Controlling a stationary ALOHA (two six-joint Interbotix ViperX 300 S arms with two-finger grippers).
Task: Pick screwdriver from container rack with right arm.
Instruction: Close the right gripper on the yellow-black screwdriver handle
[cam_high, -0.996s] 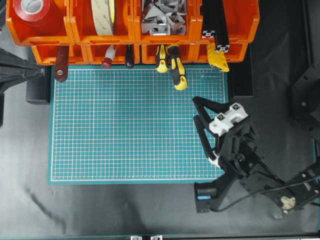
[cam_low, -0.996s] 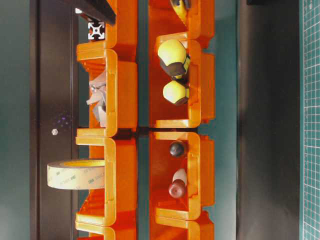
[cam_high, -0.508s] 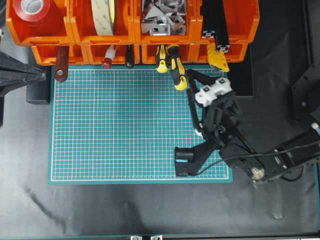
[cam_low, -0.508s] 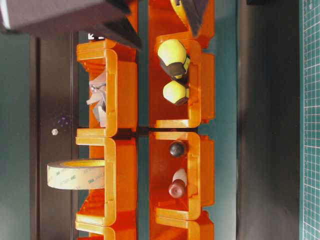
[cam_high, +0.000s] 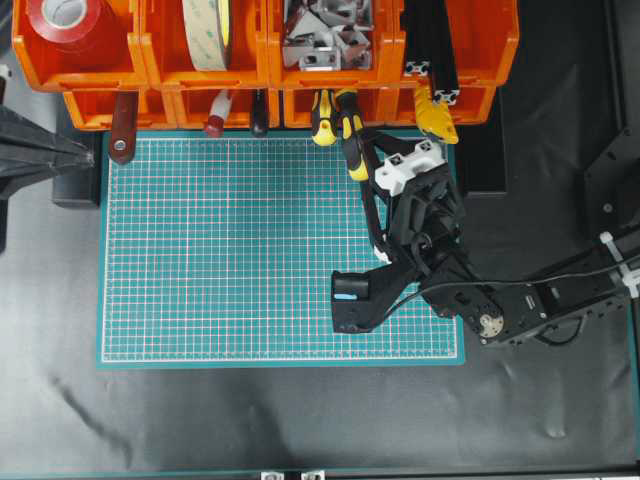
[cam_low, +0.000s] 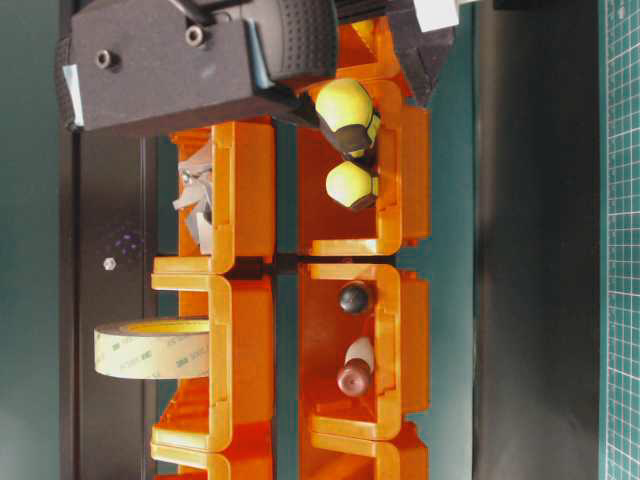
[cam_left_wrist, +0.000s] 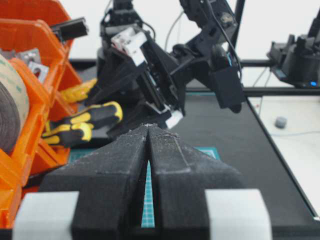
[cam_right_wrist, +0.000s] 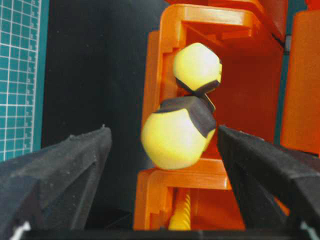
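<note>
The orange container rack (cam_high: 140, 60) runs along the top of the overhead view. Two yellow-and-black handles stick out of one lower bin. The screwdriver (cam_high: 354, 150) is the one that reaches furthest over the mat; its shaft is hidden in the bin. My right gripper (cam_high: 370, 158) is rolled on its side and open, and its fingers straddle the end of that handle. In the right wrist view the screwdriver handle (cam_right_wrist: 175, 132) sits between the spread fingers (cam_right_wrist: 75, 160) with a gap on each side. My left gripper (cam_left_wrist: 148, 126) is shut and empty at the mat's left edge.
The other yellow-and-black handle (cam_high: 322, 115) lies just left of the screwdriver. A dark red-handled tool (cam_high: 123, 125), a red-and-white handle (cam_high: 217, 112) and a black handle (cam_high: 259, 112) hang from neighbouring bins. Upper bins hold tape rolls (cam_high: 205, 30), metal brackets (cam_high: 320, 35) and black profiles (cam_high: 430, 40). The green mat (cam_high: 230, 260) lies below.
My right arm has swung from the mat's right edge up and left to the rack. Its open fingers now sit around the screwdriver handle's end. The left arm has moved only slightly.
</note>
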